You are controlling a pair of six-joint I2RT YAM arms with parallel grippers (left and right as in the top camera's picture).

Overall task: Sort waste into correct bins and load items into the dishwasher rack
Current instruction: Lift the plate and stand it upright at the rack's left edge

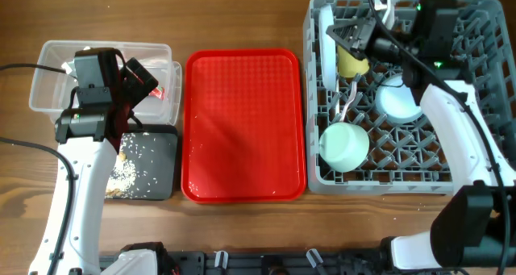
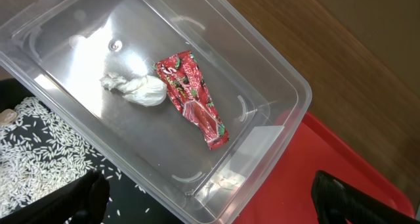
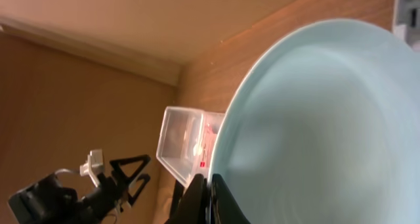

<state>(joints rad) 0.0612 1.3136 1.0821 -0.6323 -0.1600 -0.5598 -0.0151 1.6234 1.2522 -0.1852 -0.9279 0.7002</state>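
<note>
Trash side first: my left gripper [image 2: 210, 201] hangs spread wide with nothing in it over the clear tub [image 2: 289, 79], upper left of the overhead view. The red-and-white wrapper [image 2: 193, 99] and the little white tissue [image 2: 138, 89] lie touching on its floor. Just below that, the black tray [image 1: 157, 178] has the crumbly food scraps [image 1: 125, 174]. The red serving tray [image 1: 242, 122] sits mid-frame with nothing on it.

On the right, the dishwasher rack [image 1: 403, 186] holds the yellow cup [image 1: 352, 63], the green bowl [image 1: 344, 144] and one blue plate [image 1: 397, 102]. My right gripper [image 3: 211, 201] looks clamped on the rim of a second light blue plate [image 3: 315, 132], on edge at the rack's upper left corner.

So I reckon the waste is sorted and I'm finishing the loading. Next up is seating that plate between the pegs, then letting go gently so it doesn't tip.
</note>
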